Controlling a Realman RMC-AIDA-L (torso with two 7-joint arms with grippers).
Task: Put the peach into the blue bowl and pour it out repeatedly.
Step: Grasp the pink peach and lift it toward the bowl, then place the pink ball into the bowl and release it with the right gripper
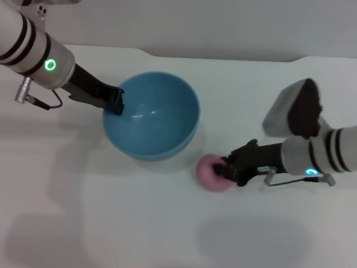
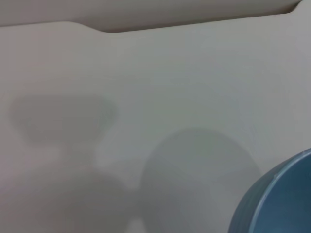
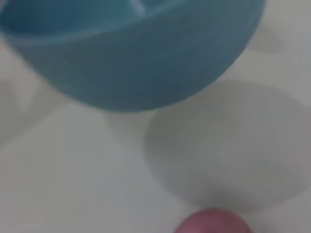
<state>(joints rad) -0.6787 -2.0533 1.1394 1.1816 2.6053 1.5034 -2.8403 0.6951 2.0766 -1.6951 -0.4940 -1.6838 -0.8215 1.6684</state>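
Pink peach [image 1: 212, 172] sits in our right gripper's [image 1: 226, 170] closing grasp — bowl [image 1: 152, 114] empty, its rim pinched by the left gripper [image 1: 116, 103] — placing and pouring remain.

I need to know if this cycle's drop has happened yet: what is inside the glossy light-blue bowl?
Nothing: the glossy light-blue bowl shows only bare interior. The small pink-red peach lies on the white table beside it, at the right gripper. The left gripper holds the bowl's rim, covering that spot.
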